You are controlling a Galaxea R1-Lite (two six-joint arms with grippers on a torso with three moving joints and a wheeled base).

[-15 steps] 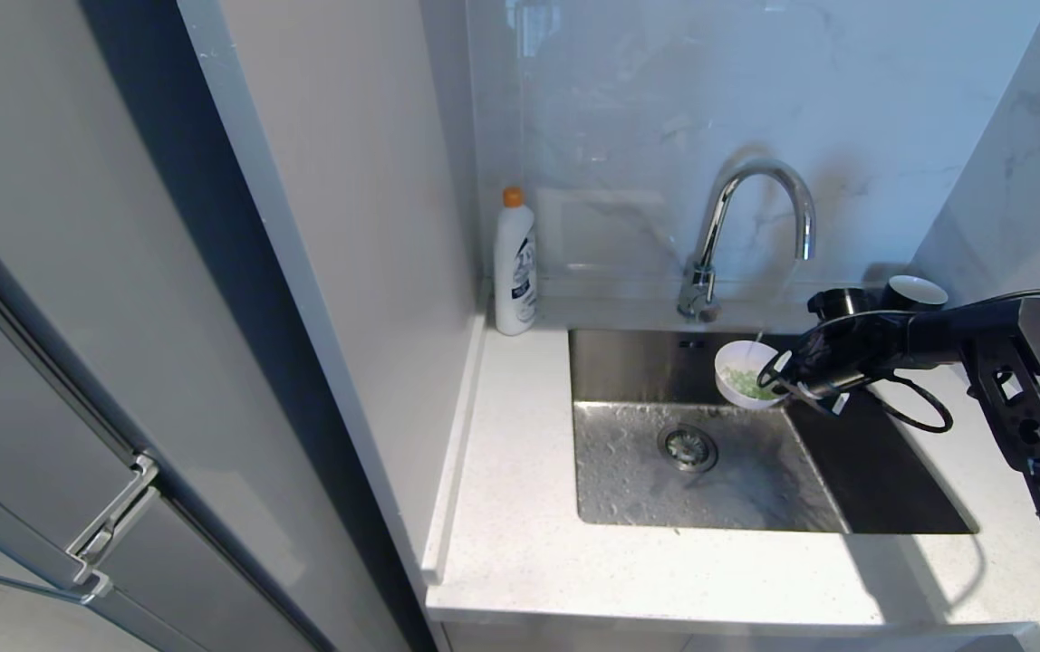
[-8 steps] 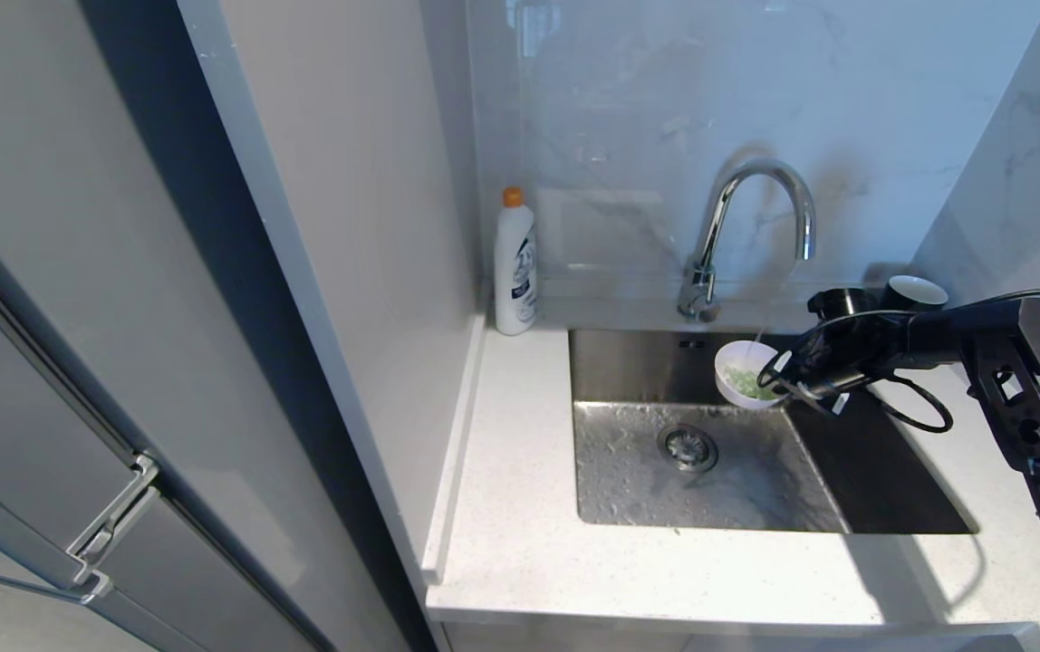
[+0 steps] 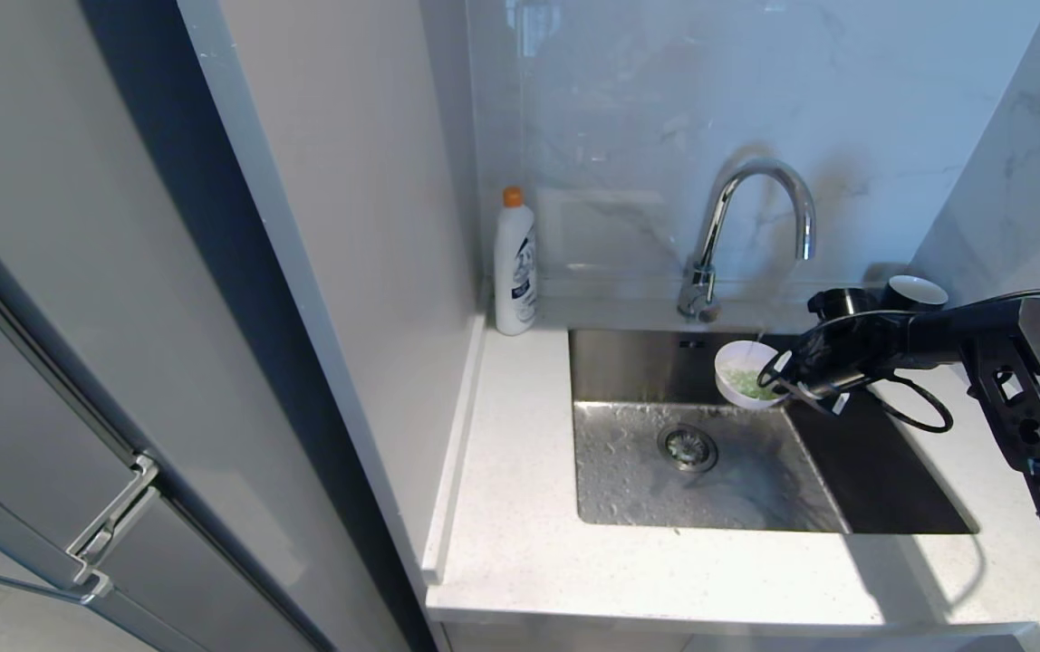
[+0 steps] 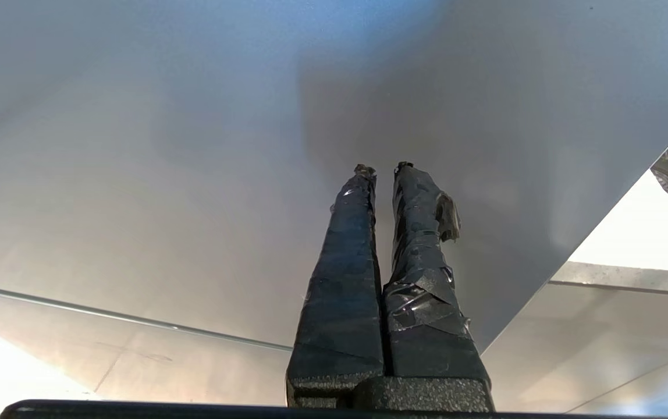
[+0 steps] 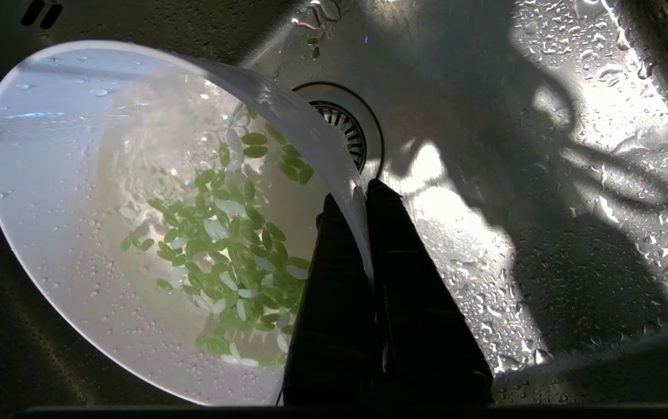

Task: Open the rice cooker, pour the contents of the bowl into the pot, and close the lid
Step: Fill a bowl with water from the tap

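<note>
Right tool (image 5: 363, 198) pinches the wet bowl's (image 5: 66, 244) thin rim over the sink (image 3: 719, 489); likely slippery, light, sloshing with water.

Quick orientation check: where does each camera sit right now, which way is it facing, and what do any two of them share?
Head: high, looking down at the sink and faucet; right arm at right.
Left wrist: behind the shut left gripper, facing a plain grey panel.
Right wrist: behind the right gripper, pinching the bowl rim.
Shared by head and right wrist: bowl, sink drain.
</note>
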